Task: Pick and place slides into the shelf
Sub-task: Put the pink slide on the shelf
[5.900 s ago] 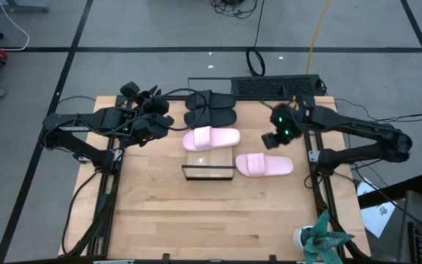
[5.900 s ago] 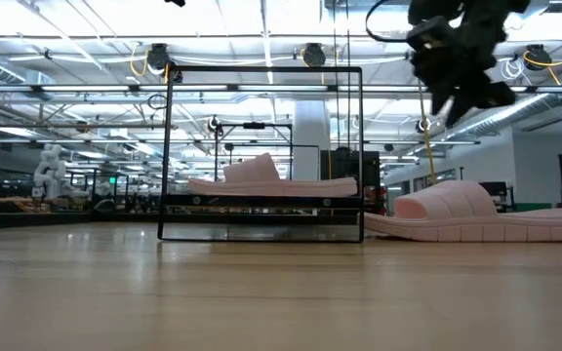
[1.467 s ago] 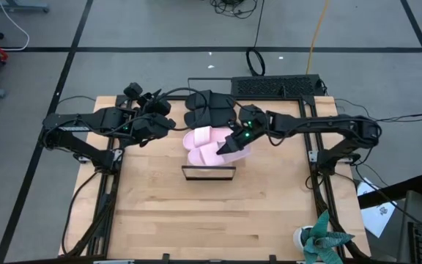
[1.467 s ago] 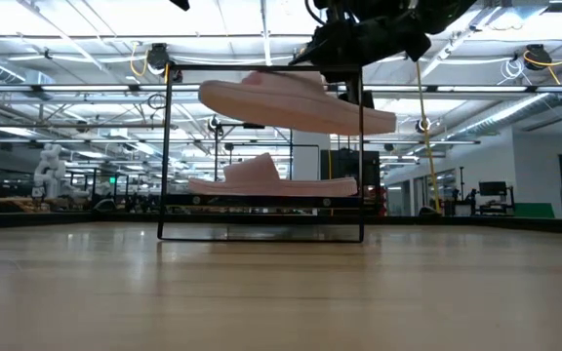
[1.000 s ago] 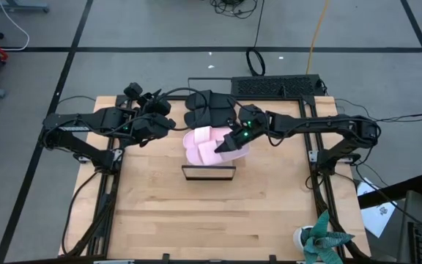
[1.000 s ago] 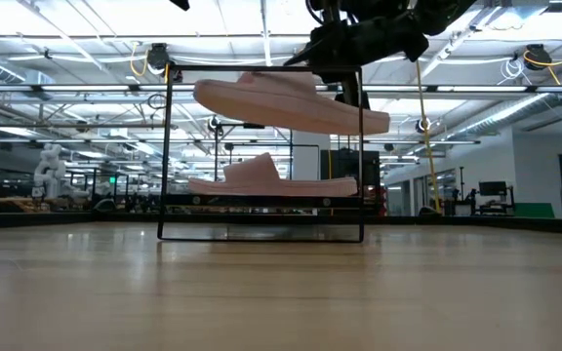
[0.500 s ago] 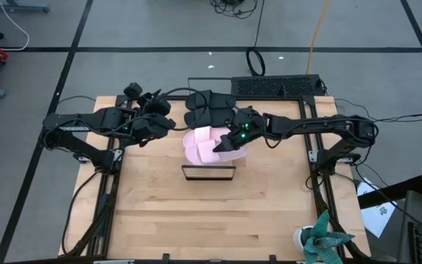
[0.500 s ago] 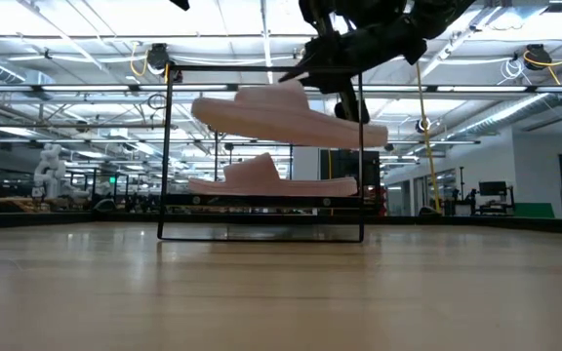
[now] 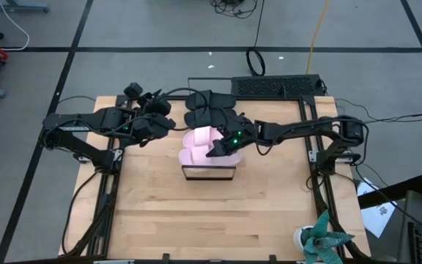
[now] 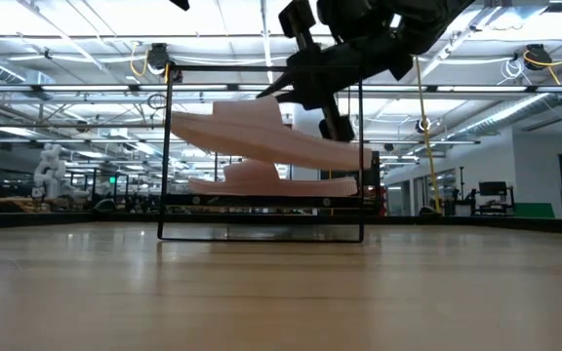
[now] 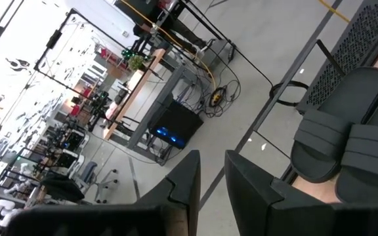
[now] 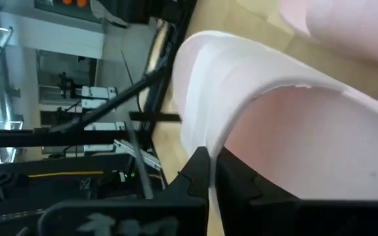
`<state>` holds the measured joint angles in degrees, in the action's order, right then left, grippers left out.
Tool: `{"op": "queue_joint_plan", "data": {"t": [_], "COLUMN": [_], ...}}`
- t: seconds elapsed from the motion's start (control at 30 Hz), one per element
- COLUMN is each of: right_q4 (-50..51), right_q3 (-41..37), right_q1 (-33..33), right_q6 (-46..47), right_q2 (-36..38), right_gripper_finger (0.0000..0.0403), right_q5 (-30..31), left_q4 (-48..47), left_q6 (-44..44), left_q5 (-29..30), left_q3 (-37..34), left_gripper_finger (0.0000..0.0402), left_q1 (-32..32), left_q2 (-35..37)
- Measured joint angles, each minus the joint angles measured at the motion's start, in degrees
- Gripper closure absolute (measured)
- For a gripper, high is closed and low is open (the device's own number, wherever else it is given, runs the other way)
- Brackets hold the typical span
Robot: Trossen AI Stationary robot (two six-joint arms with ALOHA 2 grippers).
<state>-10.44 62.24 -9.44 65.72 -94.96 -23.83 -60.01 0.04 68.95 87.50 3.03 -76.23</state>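
My right gripper (image 9: pixel 220 144) is shut on a pale pink slide (image 10: pixel 261 136) and hangs it inside the shelf's black frame (image 10: pixel 168 146), just above the second pink slide (image 10: pixel 261 181). That second slide lies sole down on the shelf board. From above, the held slide (image 9: pixel 196 156) covers most of the shelf (image 9: pixel 208 177). The black pair (image 9: pixel 211 110) sits side by side on the table behind the shelf. My left gripper (image 9: pixel 163 121) waits left of the black pair, its fingers a narrow gap apart (image 11: pixel 212 177). My right gripper holds the pink slide by the edge of its wide strap (image 12: pixel 205 131), pinched with one finger (image 12: pixel 199 167) outside the strap and one beneath it. It comes slanting down from the table's right. The slide is lifted and tilted, its right end (image 10: pixel 354 156) lower; whether it touches the slide below I cannot tell.
A black mesh panel lies at the table's far edge, right of the black pair. A green plant (image 9: pixel 321 238) stands by the near right corner. Bare wood (image 9: pixel 211 213) stretches from the shelf to the near edge.
My right gripper has moved toward the table's left and down, carrying the pink slide from the top of the shelf frame to just above the slide on the board. The held slide has tipped more steeply, right end down.
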Motion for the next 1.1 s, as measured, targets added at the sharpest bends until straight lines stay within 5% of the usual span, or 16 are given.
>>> {"op": "queue_joint_plan", "data": {"t": [1.1], "right_q4": [3.6], "right_q3": [0.0], "right_q1": [2.5], "right_q6": [2.1], "right_q2": [-1.7], "right_gripper_finger": [0.0403], "right_q5": [5.6], "left_q4": [-0.2], "left_q6": [0.2], "left_q5": [0.0], "left_q3": [0.0], "left_gripper_finger": [0.0323], "left_q1": [0.0], "left_q2": [0.0]}}
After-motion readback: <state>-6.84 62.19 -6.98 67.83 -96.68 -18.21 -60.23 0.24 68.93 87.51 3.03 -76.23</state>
